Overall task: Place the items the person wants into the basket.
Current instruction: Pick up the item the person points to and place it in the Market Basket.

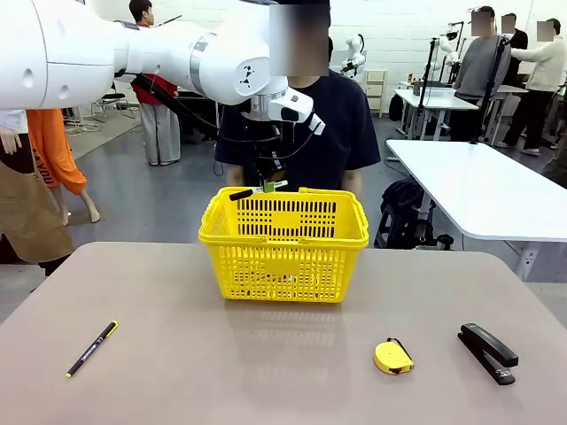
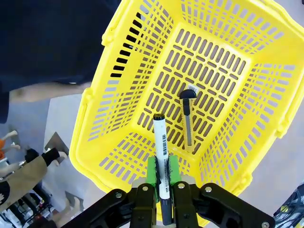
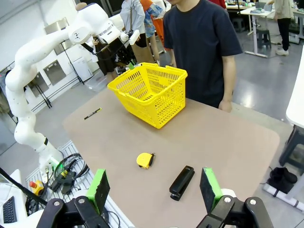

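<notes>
Left gripper point(image 2: 163, 169) pinches the marker point(image 2: 160, 137) above the basket point(image 2: 268, 95), which holds the box cutter point(image 2: 188, 118). Right gripper point(image 3: 154, 189) jaws are spread, empty. Step: marker deposit. Next: open jaws. The tape measure point(image 1: 392, 356) lies on the table point(image 1: 266, 372).

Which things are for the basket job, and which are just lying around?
For the job: basket, marker held in the left pincer, box cutter inside the basket, tape measure.
Just lying about: black pen, stapler.

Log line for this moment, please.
left hand: shut on marker, over basket | cutter: in basket | right hand: open | tape: on table
</notes>
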